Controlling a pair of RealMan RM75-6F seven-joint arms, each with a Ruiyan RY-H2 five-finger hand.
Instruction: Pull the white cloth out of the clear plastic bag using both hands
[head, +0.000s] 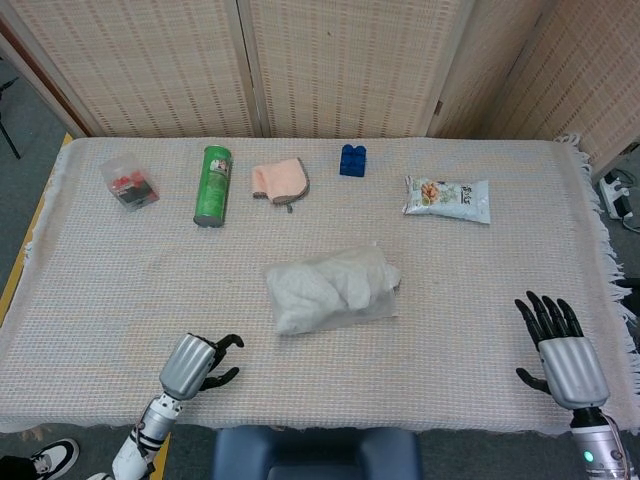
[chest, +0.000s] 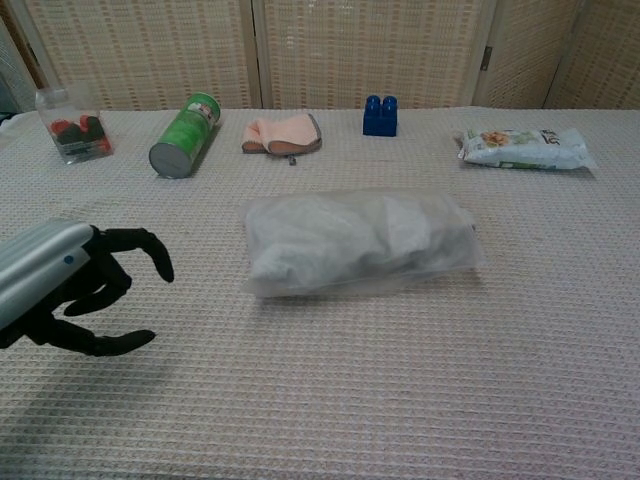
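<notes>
The clear plastic bag (head: 333, 288) (chest: 360, 242) lies in the middle of the table with the white cloth (head: 315, 286) (chest: 330, 235) bunched inside it. My left hand (head: 193, 363) (chest: 70, 285) hovers over the near edge, left of the bag, fingers curved and apart, holding nothing. It stays clear of the bag. My right hand (head: 562, 348) is at the near right corner, fingers spread, empty, far from the bag; the chest view does not show it.
Along the far side lie a small clear box with red pieces (head: 129, 184), a green can (head: 212, 186) on its side, a folded peach cloth (head: 281, 180), a blue block (head: 352, 160) and a snack packet (head: 447, 198). A woven screen stands behind the table.
</notes>
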